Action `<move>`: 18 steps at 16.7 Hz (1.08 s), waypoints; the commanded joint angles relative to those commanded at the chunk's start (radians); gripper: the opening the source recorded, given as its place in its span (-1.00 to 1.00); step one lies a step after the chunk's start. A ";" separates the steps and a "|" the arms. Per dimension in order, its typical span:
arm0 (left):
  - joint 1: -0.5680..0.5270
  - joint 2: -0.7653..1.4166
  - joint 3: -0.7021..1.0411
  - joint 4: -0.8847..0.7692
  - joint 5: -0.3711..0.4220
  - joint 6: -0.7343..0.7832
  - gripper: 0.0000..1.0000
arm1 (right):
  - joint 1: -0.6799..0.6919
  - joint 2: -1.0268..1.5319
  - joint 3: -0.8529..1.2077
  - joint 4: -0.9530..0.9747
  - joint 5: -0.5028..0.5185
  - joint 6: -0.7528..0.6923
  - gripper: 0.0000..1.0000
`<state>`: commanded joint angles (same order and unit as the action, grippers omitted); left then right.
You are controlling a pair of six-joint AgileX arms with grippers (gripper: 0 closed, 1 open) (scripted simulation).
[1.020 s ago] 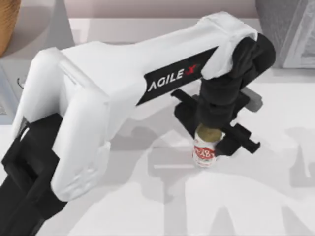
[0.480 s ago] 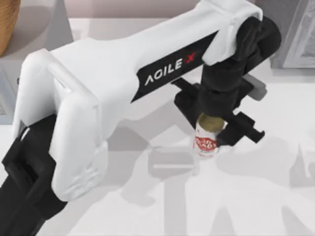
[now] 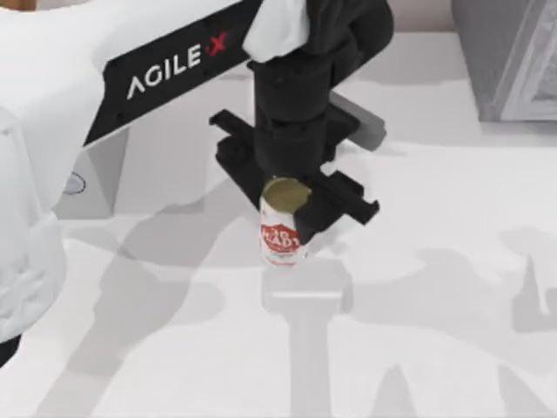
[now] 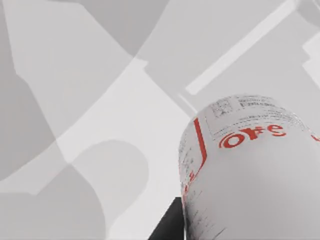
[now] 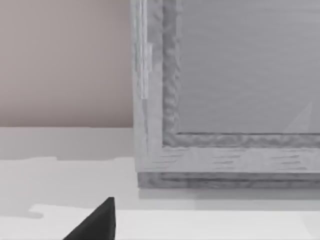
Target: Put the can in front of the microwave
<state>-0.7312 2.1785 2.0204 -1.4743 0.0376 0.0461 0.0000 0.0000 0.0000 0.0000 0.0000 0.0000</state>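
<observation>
The can (image 3: pixel 282 233), white with a red label and a dull gold top, hangs upright a little above the table near its middle. My left gripper (image 3: pixel 291 209) reaches down from above and is shut on the can's upper part. In the left wrist view the can (image 4: pixel 250 170) looms close, over the pale table. A corner of the light grey microwave (image 3: pixel 94 170) peeks out from under my left arm at the table's left. A dark part of my right gripper (image 5: pixel 97 225) faces a speckled grey box.
The darker speckled grey box (image 3: pixel 509 57) stands at the back right corner; the right wrist view shows its framed front (image 5: pixel 225 100) close by. My left arm's white body covers the upper left of the top view. Arm shadows lie across the table's front.
My left gripper has carried the can to the left and higher, away from the speckled box. The arm has swung up toward the camera, uncovering the microwave's corner.
</observation>
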 joint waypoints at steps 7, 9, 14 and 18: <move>0.418 -0.530 -0.560 0.099 0.022 0.114 -1.00 | 0.000 0.000 0.000 0.000 0.000 0.000 1.00; 0.557 -0.652 -0.724 0.153 0.016 0.131 -1.00 | 0.000 0.000 0.000 0.000 0.000 0.000 1.00; 0.834 -0.790 -1.028 0.307 -0.027 0.141 -1.00 | 0.000 0.000 0.000 0.000 0.000 0.000 1.00; 0.897 -0.793 -1.091 0.360 -0.047 0.136 -1.00 | 0.000 0.000 0.000 0.000 0.000 0.000 1.00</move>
<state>0.1654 1.3851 0.9292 -1.1143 -0.0092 0.1825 0.0000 0.0000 0.0000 0.0000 0.0000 0.0000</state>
